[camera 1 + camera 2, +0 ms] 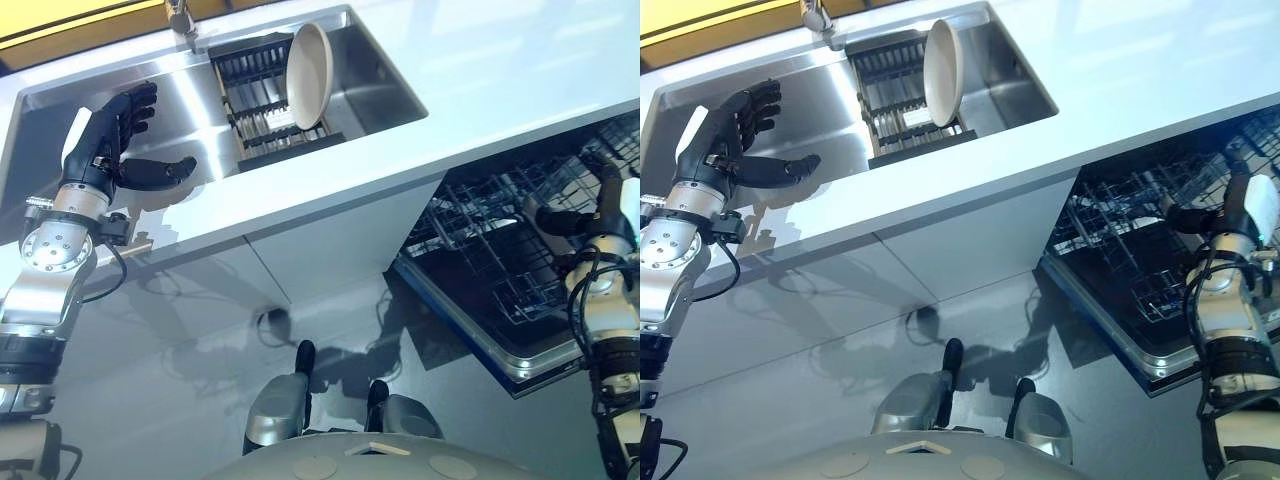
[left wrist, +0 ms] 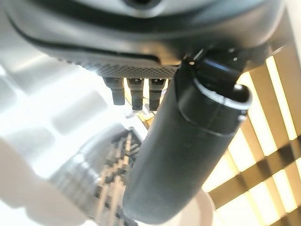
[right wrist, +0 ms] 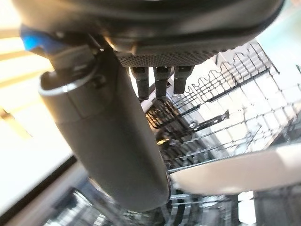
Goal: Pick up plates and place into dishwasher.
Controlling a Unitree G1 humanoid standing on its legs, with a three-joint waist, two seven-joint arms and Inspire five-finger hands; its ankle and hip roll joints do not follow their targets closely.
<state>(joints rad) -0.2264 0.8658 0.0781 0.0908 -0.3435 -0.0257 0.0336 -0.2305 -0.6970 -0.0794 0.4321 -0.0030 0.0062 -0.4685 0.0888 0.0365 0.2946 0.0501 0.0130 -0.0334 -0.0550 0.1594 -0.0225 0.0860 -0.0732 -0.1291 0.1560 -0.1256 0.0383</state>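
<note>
Plate [image 1: 309, 76] stands on edge in dark ribbed rack [image 1: 262, 98] inside steel sink [image 1: 380, 85], right of left hand [image 1: 112, 140] | left hand spread wide, empty | advice: pinch smooth cream rim, lift straight up | right hand [image 1: 580, 215] over wire dishwasher rack [image 1: 500, 250], fingers relaxed, empty | desk [image 1: 520, 60] glossy white.

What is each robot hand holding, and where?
Left robot hand: nothing, open above the sink. Right robot hand: nothing, open over the dishwasher rack.
</note>
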